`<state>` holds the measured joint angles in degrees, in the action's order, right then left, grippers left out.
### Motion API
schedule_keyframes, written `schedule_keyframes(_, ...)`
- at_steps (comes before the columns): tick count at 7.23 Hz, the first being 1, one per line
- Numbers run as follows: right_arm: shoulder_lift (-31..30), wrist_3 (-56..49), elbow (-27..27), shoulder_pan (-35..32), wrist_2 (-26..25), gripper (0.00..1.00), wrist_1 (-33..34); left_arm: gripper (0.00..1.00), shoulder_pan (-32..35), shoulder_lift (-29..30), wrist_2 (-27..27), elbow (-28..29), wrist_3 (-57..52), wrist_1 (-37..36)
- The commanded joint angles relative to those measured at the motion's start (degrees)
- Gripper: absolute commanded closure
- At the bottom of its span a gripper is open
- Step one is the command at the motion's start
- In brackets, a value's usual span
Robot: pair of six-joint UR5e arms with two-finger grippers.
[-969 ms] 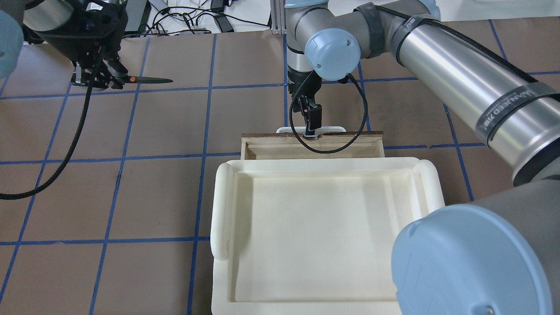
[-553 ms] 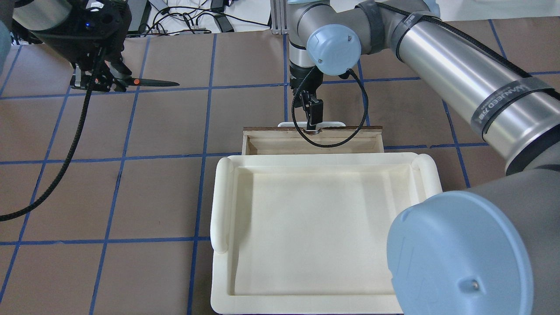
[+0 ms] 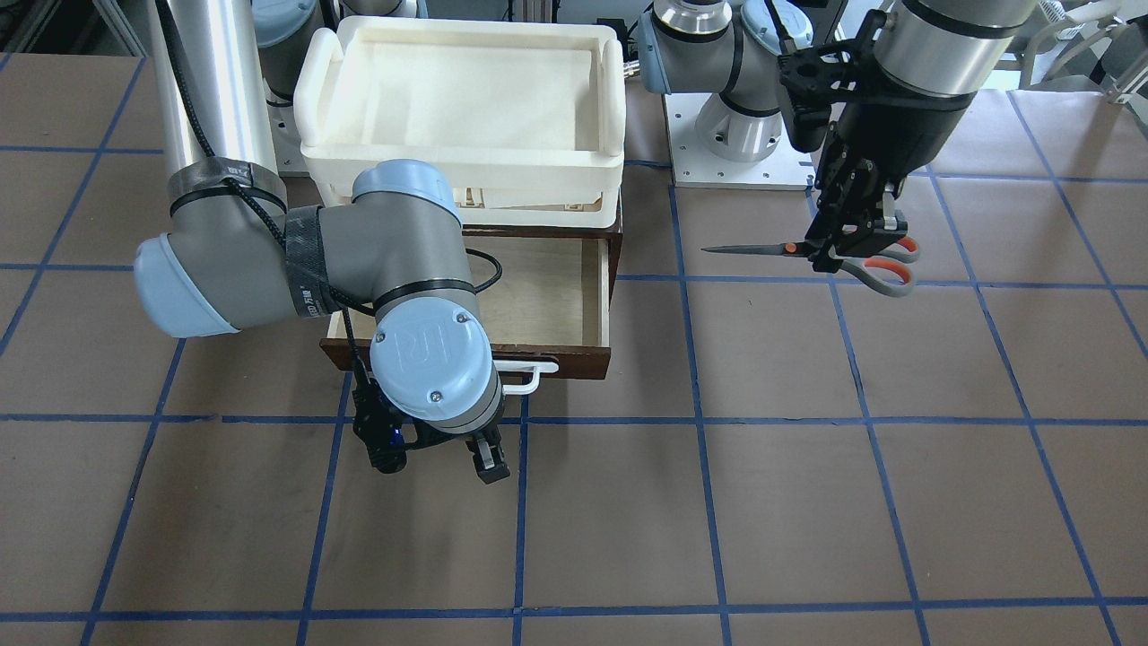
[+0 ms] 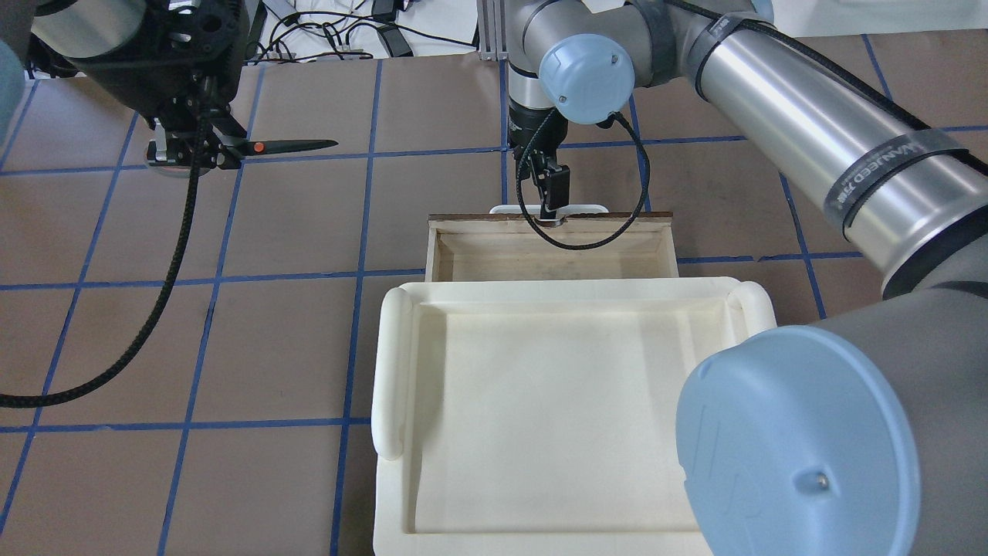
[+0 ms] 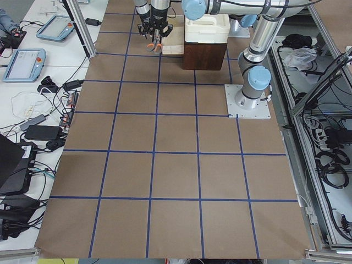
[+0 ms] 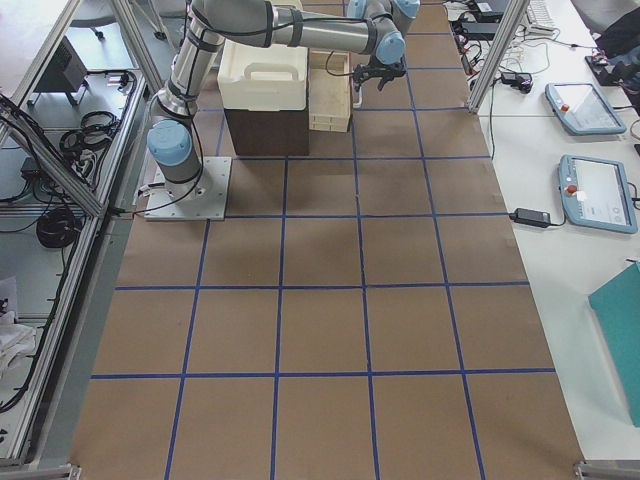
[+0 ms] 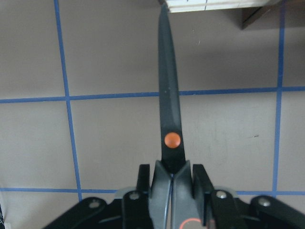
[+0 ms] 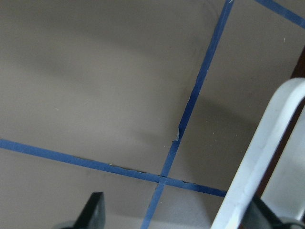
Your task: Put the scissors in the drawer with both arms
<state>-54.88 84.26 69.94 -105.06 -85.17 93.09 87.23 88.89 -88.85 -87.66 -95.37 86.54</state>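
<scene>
Though half hidden by left gripper point(image 4: 201, 152), scissors point(image 4: 297, 144)

Right arm point(image 4: 803, 108): silver tube is gleaming across the overhead frame's upper right, a black lettered band wrapping it.
Joint caps point(image 4: 795, 455): light blue discs are each showing one small screw.
Cable point(image 4: 183, 232): black braided cord is trailing at left.
Left claw point(image 3: 841, 254): black housing is topping black fingers.
Right claw point(image 3: 435, 459): blue light is glowing.

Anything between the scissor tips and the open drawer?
No objects. In the front-facing view only bare table and one blue tape line separate the scissors from the drawer; the overhead view agrees.
</scene>
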Motion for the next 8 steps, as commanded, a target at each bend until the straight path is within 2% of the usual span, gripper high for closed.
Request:
schedule_keyframes(1, 1.43, -0.94, -2.17, 0.2, 0.0, 0.0, 0.16, 0.9, 2.33, -1.95, -1.07, 0.04, 1.84, 2.22)
schedule_keyframes(2, 1.62, -1.02, -2.44, 0.21, 0.0, 0.0, 0.24, 0.9, 1.73, -2.74, -1.41, -0.23, 1.24, 5.54)
schedule_keyframes(8, 2.32, -3.22, -2.62, 0.82, 0.0, 0.0, 2.79, 0.88, 1.1, -2.75, -1.5, -0.14, 1.42, 5.92)
